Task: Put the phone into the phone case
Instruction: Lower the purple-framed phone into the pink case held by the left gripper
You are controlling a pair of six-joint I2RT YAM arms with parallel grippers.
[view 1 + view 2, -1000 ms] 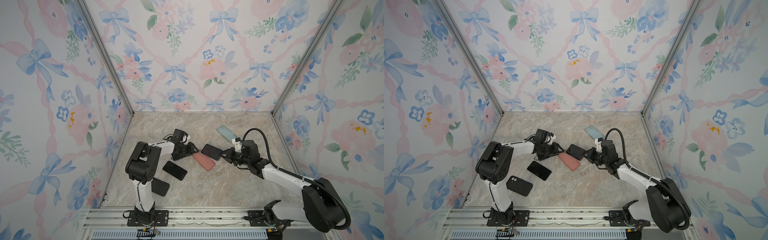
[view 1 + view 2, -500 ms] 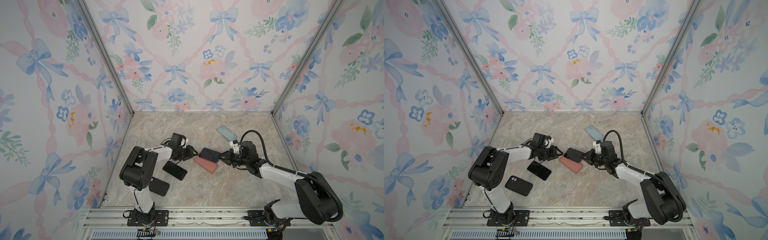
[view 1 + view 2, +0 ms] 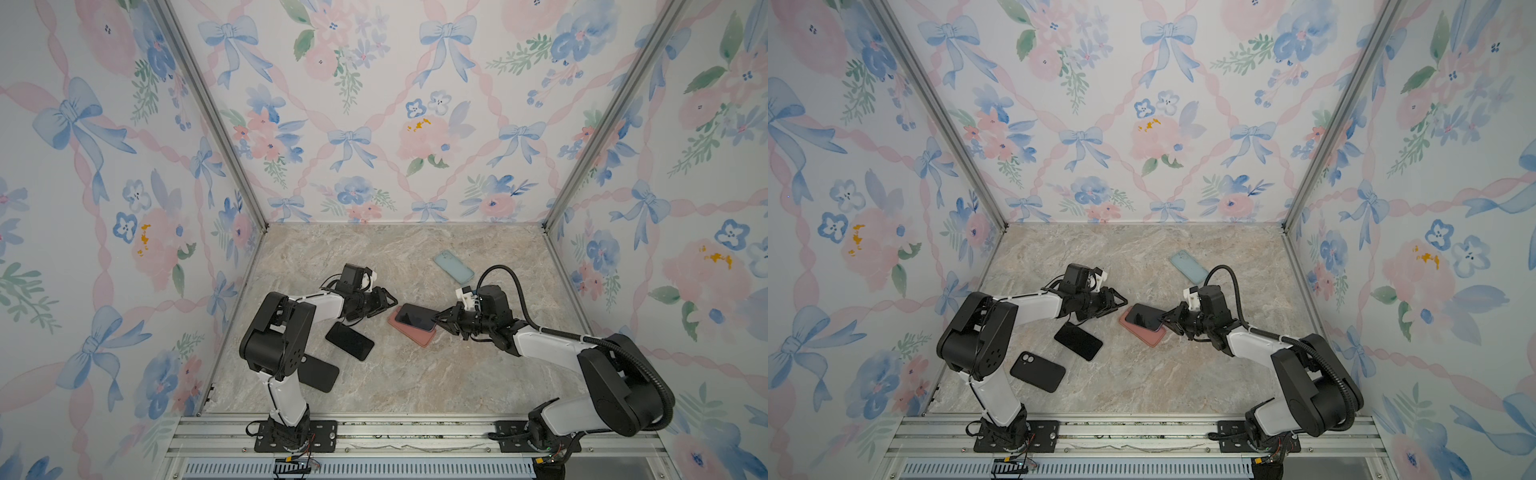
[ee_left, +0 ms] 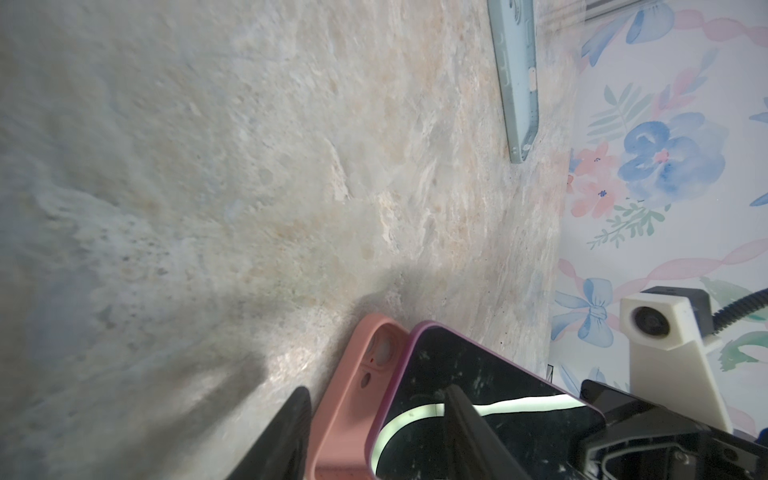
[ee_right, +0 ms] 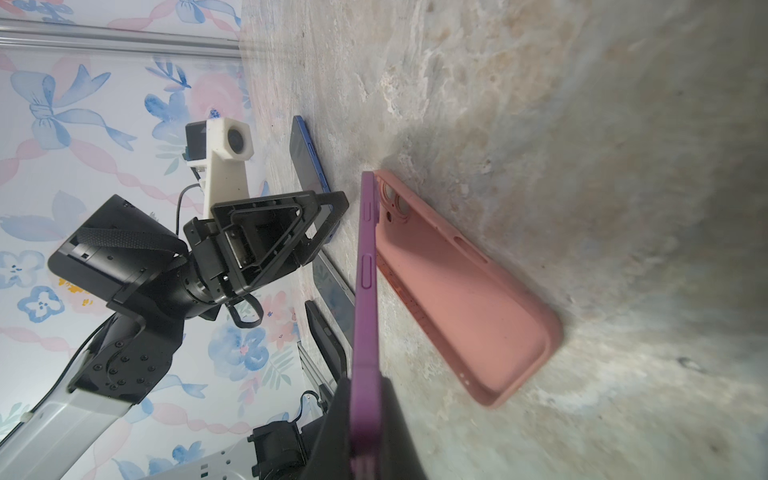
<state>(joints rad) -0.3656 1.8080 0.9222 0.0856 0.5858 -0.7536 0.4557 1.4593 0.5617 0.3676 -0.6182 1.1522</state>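
Note:
The phone (image 3: pixel 415 316) (image 3: pixel 1144 316) has a purple rim and a dark screen. My right gripper (image 3: pixel 436 320) (image 3: pixel 1165 319) is shut on its near end and holds it tilted just above the pink phone case (image 3: pixel 417 336) (image 3: pixel 1148 336), which lies open side up on the table. The right wrist view shows the phone's edge (image 5: pixel 365 291) between the jaws of that gripper (image 5: pixel 365 436), with the case (image 5: pixel 457 299) beside it. My left gripper (image 3: pixel 388 300) (image 3: pixel 1121 301) (image 4: pixel 378 432) stands open at the camera-hole end of the case (image 4: pixel 353 395), close to the phone's corner (image 4: pixel 457 365).
A light blue case (image 3: pixel 454 267) (image 4: pixel 515 79) lies at the back right. A dark phone (image 3: pixel 349 340) and a black case (image 3: pixel 1037 371) lie front left by the left arm. Flowered walls close in three sides.
The right gripper has lowered the phone closer to the pink case. The left gripper has risen a little and opened a little wider.

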